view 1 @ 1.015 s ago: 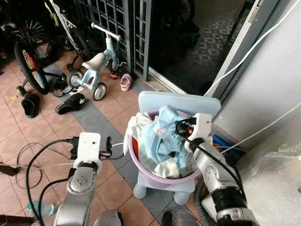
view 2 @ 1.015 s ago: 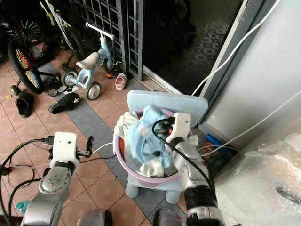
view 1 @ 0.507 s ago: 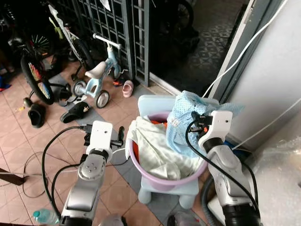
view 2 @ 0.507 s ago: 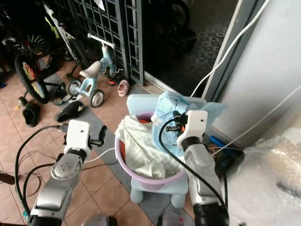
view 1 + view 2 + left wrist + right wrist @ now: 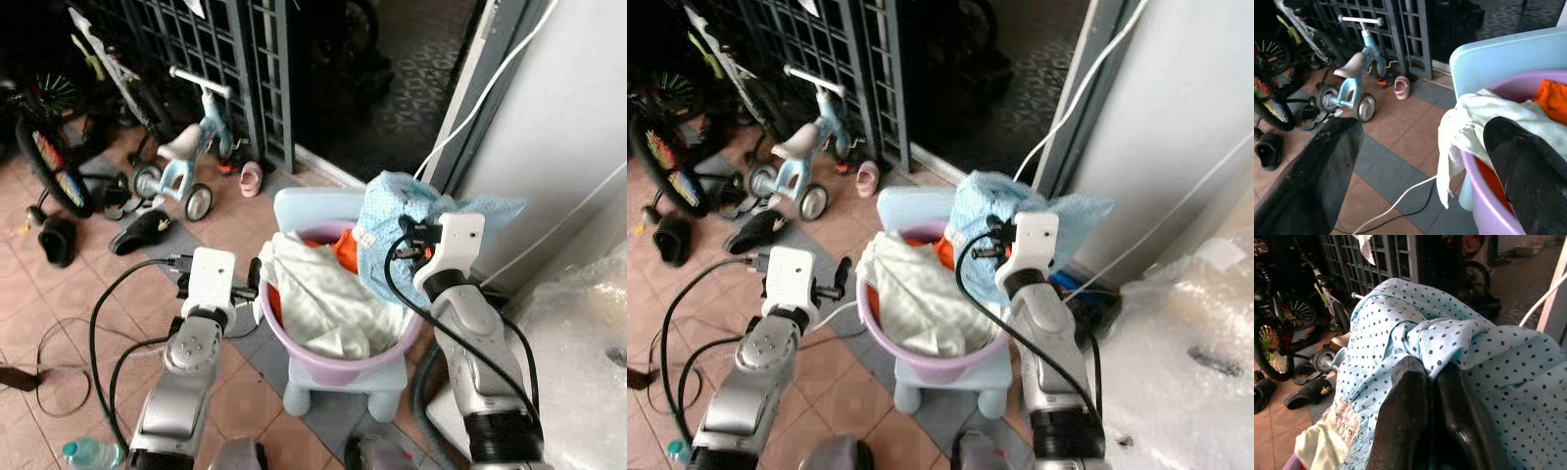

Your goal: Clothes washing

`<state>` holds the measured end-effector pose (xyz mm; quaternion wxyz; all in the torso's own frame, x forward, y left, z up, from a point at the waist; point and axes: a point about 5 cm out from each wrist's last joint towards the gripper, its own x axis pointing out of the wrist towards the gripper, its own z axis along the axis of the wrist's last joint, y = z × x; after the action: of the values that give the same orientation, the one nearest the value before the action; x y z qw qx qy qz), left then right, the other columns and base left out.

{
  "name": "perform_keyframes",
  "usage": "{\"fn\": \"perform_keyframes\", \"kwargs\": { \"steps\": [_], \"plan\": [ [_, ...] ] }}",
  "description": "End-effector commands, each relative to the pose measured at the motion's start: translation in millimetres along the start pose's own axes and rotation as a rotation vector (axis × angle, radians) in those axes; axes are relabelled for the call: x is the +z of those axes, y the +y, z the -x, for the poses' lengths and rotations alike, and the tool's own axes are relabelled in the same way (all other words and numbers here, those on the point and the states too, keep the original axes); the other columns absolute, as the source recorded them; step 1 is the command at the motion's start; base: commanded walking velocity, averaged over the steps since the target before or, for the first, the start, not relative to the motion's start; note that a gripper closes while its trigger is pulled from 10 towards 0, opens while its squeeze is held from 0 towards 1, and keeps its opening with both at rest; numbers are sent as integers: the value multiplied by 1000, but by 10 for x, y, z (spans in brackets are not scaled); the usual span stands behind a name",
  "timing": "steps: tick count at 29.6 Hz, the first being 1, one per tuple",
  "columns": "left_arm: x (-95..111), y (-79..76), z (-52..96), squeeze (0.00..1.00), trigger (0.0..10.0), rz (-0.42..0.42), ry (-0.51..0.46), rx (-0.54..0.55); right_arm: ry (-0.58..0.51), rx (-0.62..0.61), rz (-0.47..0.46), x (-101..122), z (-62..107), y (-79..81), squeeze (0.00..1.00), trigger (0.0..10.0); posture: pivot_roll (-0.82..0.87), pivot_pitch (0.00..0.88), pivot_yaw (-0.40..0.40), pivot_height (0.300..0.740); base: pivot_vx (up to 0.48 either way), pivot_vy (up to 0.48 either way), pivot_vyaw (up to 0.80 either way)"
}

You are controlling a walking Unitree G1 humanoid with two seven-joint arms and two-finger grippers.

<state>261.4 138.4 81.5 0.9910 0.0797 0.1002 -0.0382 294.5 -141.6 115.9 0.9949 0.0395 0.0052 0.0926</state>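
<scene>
1. Setting: tiled floor [image 5: 59, 304] w/ a kids' trike [image 5: 186, 157], bikes, sandals and cables to the robot's left; a grey wall and open doorway are seen ahead.
2. Stool [image 5: 313, 211]: pale blue, w/ the basin [image 5: 338, 364] set on its seat.
3. Basin: purple, loaded w/ laundry. A white cloth [image 5: 313, 294] is draped over the near-left rim, and an orange item [image 5: 345, 250] is seen beneath it. Judged approx. full apart from the piece lifted.
4. Blue cloth [image 5: 1459, 333]: dotted, held up above the basin's far-right side, next to the wall, mostly clear of the pile; its lower end looks to touch or nearly touch the laundry, not certain.
5. Right gripper [image 5: 1430, 382]: fingers are pinched together on a fold of the blue cloth, no gap seen betw. them.
6. Left gripper [image 5: 1420, 161]: fingers are spread wide, nothing is held; it is parked just beside the basin's left rim, by the white cloth's hanging edge.
7. Progress, as judged: early. One garment is out of the basin; the rest is untouched. No washer is seen, so transfer, loading and washing are all left.
</scene>
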Motion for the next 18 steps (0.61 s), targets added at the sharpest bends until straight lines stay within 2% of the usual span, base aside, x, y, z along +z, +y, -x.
{"fn": "perform_keyframes", "kwargs": {
  "steps": [1,9,11,18],
  "plan": [
    [-33,17,9,0,10000,-9,10,-6,-26,-6,15,68,3,-4,0,10000,-37,0,38,740,-292,0,0],
    [-36,18,8,0,10000,-14,11,-9,-19,-13,17,58,6,-6,0,10000,-34,0,37,740,-287,0,0],
    [-37,16,10,0,10000,-15,10,-9,-13,-15,23,55,-3,-5,0,10000,-34,0,36,740,0,0,0],
    [-40,17,16,0,10000,-16,10,-10,-21,-19,42,89,-17,-21,0,10000,-43,0,38,740,0,0,-779]
  ]
}}
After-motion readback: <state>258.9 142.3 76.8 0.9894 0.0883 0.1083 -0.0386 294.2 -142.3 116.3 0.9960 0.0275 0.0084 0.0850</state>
